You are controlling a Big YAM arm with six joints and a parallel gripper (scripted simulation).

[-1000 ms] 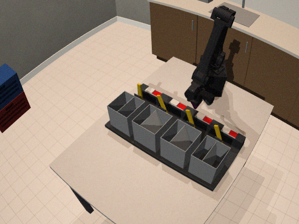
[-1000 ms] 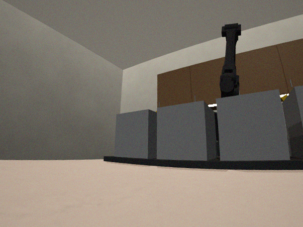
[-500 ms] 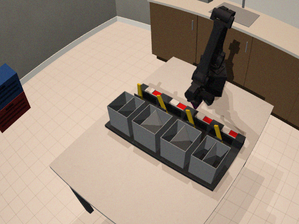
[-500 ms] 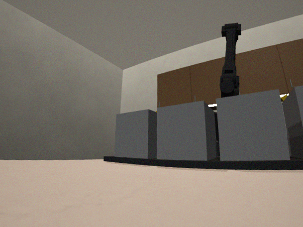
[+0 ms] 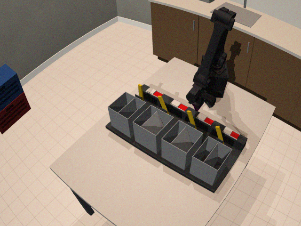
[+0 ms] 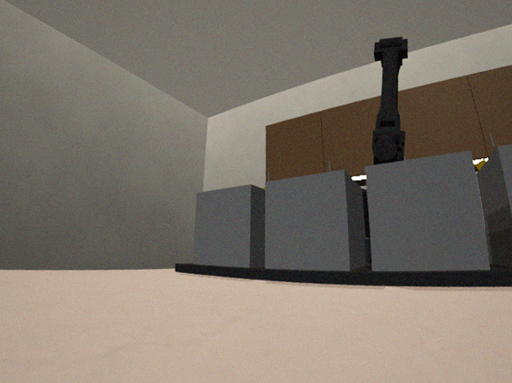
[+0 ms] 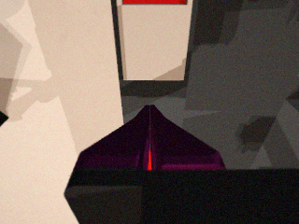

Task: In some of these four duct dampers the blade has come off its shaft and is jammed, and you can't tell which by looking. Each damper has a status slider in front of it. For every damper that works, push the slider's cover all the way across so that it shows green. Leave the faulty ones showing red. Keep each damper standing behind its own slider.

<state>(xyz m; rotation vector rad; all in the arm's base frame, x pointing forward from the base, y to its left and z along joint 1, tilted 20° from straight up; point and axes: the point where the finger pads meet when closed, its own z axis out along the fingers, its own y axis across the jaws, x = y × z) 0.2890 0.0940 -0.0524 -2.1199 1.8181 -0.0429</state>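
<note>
Several grey open-topped dampers stand in a row on a black base [image 5: 170, 146]. Each has a yellow lever, such as the third one's lever [image 5: 191, 118]. Behind them runs a black rail of sliders. Every slider shows a pale cover beside a red patch; the third slider [image 5: 206, 118] is one of them. My gripper [image 5: 197, 106] is shut and empty. It hangs low over the rail just left of the third slider's cover. In the wrist view the purple fingertips [image 7: 149, 108] point at the near end of that pale cover [image 7: 154, 42], a little short of it, with red [image 7: 154, 2] at its far end.
Brown cabinets and a counter [image 5: 242, 44] stand behind the table. A blue and red box [image 5: 11, 97] stands on the floor at the left. In the exterior view the grey damper walls [image 6: 424, 213] hide the sliders and my gripper.
</note>
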